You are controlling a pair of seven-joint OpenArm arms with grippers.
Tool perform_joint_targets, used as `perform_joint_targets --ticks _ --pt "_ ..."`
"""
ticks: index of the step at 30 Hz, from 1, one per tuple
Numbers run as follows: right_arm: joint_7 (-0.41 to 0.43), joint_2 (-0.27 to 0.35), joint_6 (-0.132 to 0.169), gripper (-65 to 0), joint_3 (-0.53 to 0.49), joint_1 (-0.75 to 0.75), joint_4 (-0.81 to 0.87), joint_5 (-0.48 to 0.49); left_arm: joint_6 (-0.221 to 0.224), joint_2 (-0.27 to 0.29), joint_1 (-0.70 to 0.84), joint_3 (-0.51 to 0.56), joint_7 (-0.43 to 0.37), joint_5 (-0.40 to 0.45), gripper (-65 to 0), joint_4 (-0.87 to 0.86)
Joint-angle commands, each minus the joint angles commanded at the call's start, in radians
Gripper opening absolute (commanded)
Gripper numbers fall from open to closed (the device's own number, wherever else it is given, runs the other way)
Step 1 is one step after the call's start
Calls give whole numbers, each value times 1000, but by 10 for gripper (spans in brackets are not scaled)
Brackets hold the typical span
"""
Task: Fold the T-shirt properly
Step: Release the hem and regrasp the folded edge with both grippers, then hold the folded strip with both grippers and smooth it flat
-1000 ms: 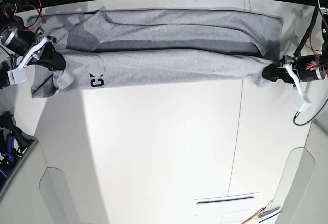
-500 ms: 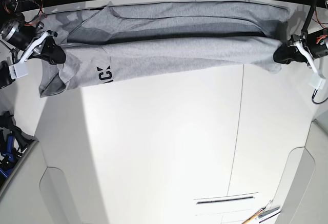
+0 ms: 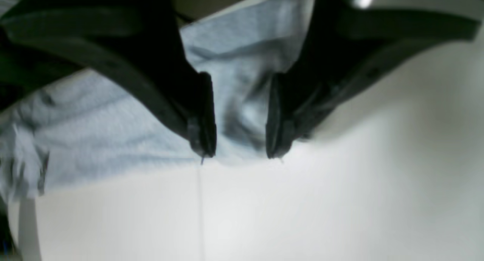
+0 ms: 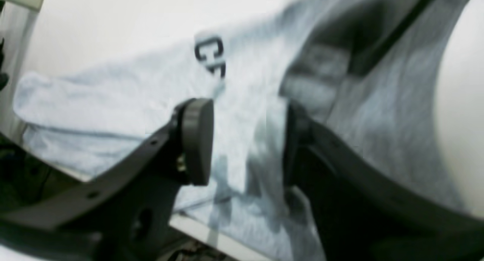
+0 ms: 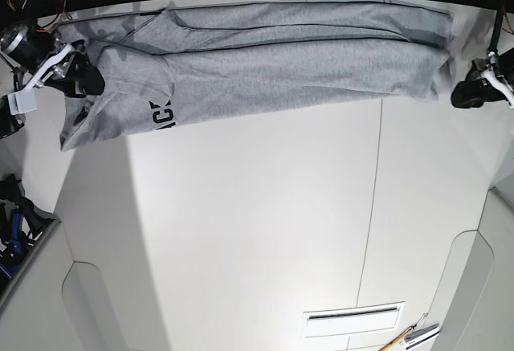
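The grey T-shirt (image 5: 281, 70) lies folded into a long band along the table's far edge, with black lettering (image 5: 161, 116) showing near its left end. My right gripper (image 5: 87, 78) is over the shirt's left end. In the right wrist view its jaws (image 4: 245, 140) stand apart with cloth (image 4: 113, 87) and lettering (image 4: 210, 58) beneath. My left gripper (image 5: 459, 95) is just off the shirt's right end. In the left wrist view it (image 3: 241, 155) is open, with the shirt's edge (image 3: 94, 140) lying behind the fingertips.
The white table (image 5: 257, 230) has a seam down its right part and a slot (image 5: 353, 315) near the front. A tool (image 5: 414, 336) lies at the front edge. Blue gear (image 5: 12, 230) sits off the table's left side.
Both grippers carried the shirt's near edge toward the far edge and laid it down, closing the dark gap. Both have let go; the left gripper has drawn right, off the cloth.
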Motion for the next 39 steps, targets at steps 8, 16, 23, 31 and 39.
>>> perform_joint_targets --ticks 8,16,23,31,39 --pt "27 -2 0 -650 -3 0 126 2 0 34 141 -124 99 -211 -401 0" --pt "80 -2 3 -650 -111 0 3 -95 0 172 189 -92 116 -211 -401 0" --pt "174 -2 3 -650 -178 0 -174 -149 0 251 178 19 -136 40 -401 -3" --pt "285 3 3 -650 -192 71 -405 -224 0 252 143 183 -297 362 -401 -11" --pt "285 3 2 -650 -192 214 -498 -223 59 243 -42 256 -336 506 -401 -113"
